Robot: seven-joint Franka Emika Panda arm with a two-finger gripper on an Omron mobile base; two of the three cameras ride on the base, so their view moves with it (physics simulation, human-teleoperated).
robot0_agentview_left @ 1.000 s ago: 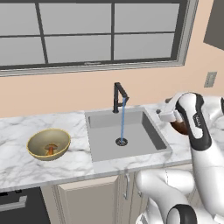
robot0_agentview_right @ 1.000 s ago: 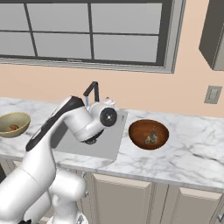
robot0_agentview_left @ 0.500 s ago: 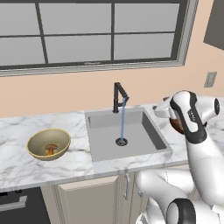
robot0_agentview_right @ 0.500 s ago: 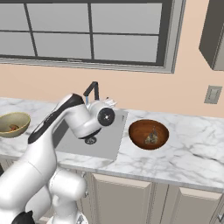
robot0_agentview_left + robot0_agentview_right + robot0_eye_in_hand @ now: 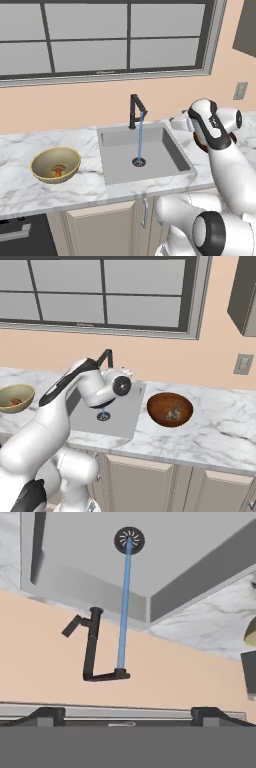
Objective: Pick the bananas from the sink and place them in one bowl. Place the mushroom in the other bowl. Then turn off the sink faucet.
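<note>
Two bowls flank the sink, both loaded: the mushroom lies in the brassy bowl left of it, the bananas in the reddish-brown bowl right of it. Only the running faucet behind the sink remains. I cannot tell how wide the gripper, raised over the sink's right rim, stands; it likely carries nothing, being turned toward the faucet.

White marble counter; big window w/ grey frame above; wall outlet at right; cabinet doors below.
</note>
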